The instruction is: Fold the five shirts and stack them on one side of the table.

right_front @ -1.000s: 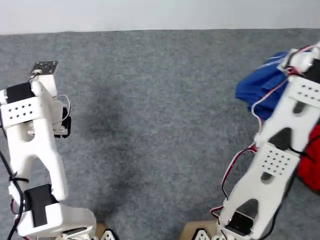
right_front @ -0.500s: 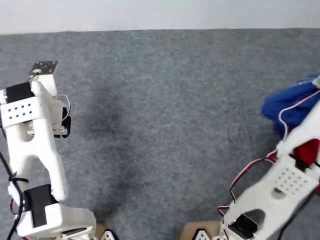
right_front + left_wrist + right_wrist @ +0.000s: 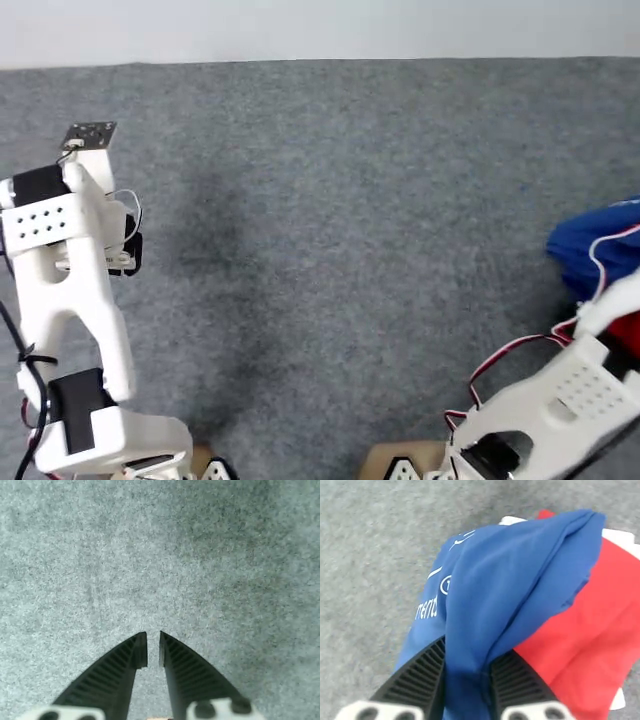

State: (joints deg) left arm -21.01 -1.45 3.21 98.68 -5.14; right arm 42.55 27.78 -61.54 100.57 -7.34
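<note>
A blue shirt (image 3: pixel 520 575) with white print is bunched between my right gripper's (image 3: pixel 467 667) black fingers, which are shut on its cloth. It drapes over a red shirt (image 3: pixel 590 630), with a white one (image 3: pixel 620 535) peeking out beneath. In the high view the blue shirt (image 3: pixel 595 250) sits at the table's right edge beside a strip of the red shirt (image 3: pixel 628 335), with the white right arm (image 3: pixel 550 405) below them. My left gripper (image 3: pixel 153 650) hovers over bare grey felt at the left, its fingers nearly together with nothing between them. The left arm (image 3: pixel 70 290) stands at the table's left side.
Grey felt table (image 3: pixel 340 220) stretches wide between the two arms. A pale wall (image 3: pixel 300 30) runs behind the table's far edge. Red and white cables (image 3: pixel 505 355) trail from the right arm.
The right arm has swung to the right and toward the near edge, dragging the blue shirt with it to the table's right edge. The left arm has kept still.
</note>
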